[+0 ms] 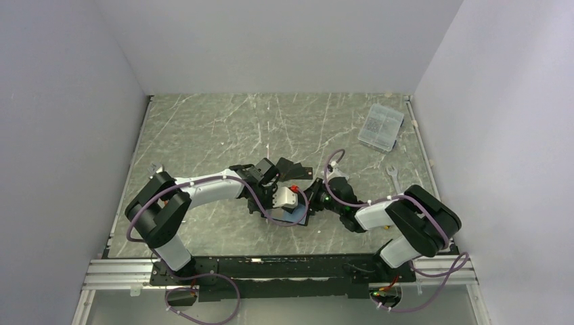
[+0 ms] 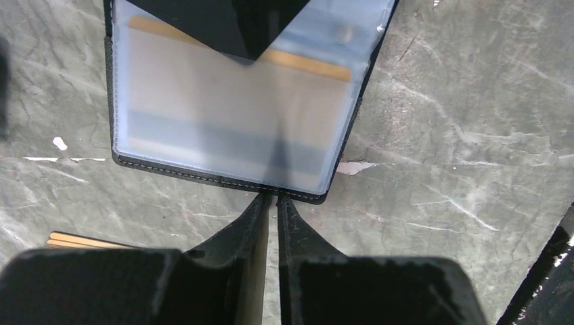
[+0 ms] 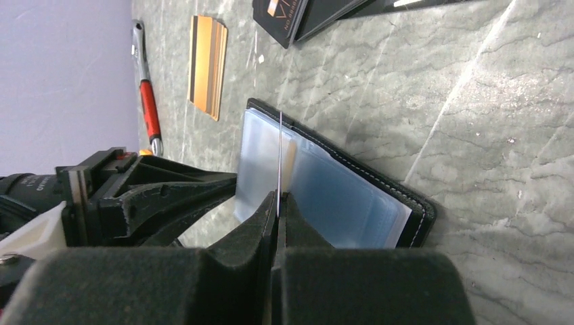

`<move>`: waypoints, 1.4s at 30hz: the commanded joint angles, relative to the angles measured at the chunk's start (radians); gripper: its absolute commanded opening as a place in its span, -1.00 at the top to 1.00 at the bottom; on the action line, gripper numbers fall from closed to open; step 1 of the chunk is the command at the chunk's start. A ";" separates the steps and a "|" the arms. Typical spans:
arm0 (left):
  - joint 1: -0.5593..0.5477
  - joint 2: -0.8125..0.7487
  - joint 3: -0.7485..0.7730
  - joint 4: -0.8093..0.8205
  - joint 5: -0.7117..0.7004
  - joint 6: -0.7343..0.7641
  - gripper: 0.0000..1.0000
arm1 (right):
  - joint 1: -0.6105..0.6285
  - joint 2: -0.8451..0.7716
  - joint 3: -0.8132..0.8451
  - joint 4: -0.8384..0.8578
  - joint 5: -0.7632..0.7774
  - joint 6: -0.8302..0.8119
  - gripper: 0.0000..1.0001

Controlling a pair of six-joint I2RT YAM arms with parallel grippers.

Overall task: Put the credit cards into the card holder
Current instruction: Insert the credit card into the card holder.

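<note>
From above, the left arm point(image 1: 203, 189) and right arm point(image 1: 379, 213) meet at mid-table over the open card holder point(image 1: 298, 214). Loose black cards point(image 1: 288, 167) lie just beyond it, while a clear plastic box point(image 1: 381, 126) and a wrench point(image 1: 392, 177) sit well off to the right. In the left wrist view the left gripper point(image 2: 271, 198) has its fingers almost together, only a slit between them. Their tips are at the holder's stitched near edge point(image 2: 203, 177), but I cannot tell whether they pinch that edge or merely touch it. A corner of a black credit card point(image 2: 230, 24) dips over the clear sleeve from the far side, and something orange-banded shows blurred through the plastic. An orange-gold card point(image 2: 81, 240) lies on the table beside the fingers. In the right wrist view the right gripper point(image 3: 277, 200) is clamped on another card, seen edge-on point(image 3: 279, 149) and standing upright over the sleeves. A red-handled tool point(image 3: 145, 95) lies beyond the orange-gold card. The step in hand looks like inserting the held card. The next move probably calls for the left fingers to steady the holder or part a sleeve. The right would then tip the card flatter and slide its leading corner into the pocket mouth without buckling the plastic.
</note>
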State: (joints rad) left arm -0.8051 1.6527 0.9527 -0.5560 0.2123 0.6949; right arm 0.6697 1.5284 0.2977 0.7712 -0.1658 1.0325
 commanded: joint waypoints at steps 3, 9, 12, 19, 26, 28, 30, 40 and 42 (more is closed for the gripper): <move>-0.034 0.015 -0.051 -0.046 0.100 -0.021 0.73 | 0.002 -0.043 -0.021 -0.021 0.037 -0.023 1.00; -0.035 0.014 -0.039 -0.051 0.102 -0.020 0.74 | 0.005 0.058 -0.032 0.064 -0.013 0.007 1.00; -0.035 0.016 -0.035 -0.052 0.104 -0.020 0.75 | 0.012 0.102 -0.045 0.114 -0.031 0.030 1.00; -0.034 0.023 -0.026 -0.054 0.100 -0.018 0.76 | 0.024 0.107 -0.038 0.094 -0.060 0.019 1.00; -0.035 0.027 -0.018 -0.055 0.102 -0.018 0.77 | 0.023 0.137 0.005 0.032 -0.128 0.007 1.00; -0.035 0.027 -0.019 -0.055 0.100 -0.017 0.77 | 0.024 0.140 0.033 -0.029 -0.135 -0.003 1.00; -0.035 0.026 -0.021 -0.053 0.097 -0.015 0.77 | 0.022 0.140 0.051 -0.078 -0.139 -0.005 1.00; -0.035 0.022 -0.029 -0.044 0.093 -0.012 0.81 | 0.000 0.152 0.086 -0.193 -0.172 -0.019 1.00; -0.035 0.022 -0.029 -0.043 0.091 -0.011 0.82 | -0.002 0.150 0.083 -0.200 -0.180 -0.024 1.00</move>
State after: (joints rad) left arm -0.8127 1.6482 0.9485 -0.5522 0.2123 0.6945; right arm 0.6701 1.6562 0.3859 0.7036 -0.3462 1.0622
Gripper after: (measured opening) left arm 0.099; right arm 0.008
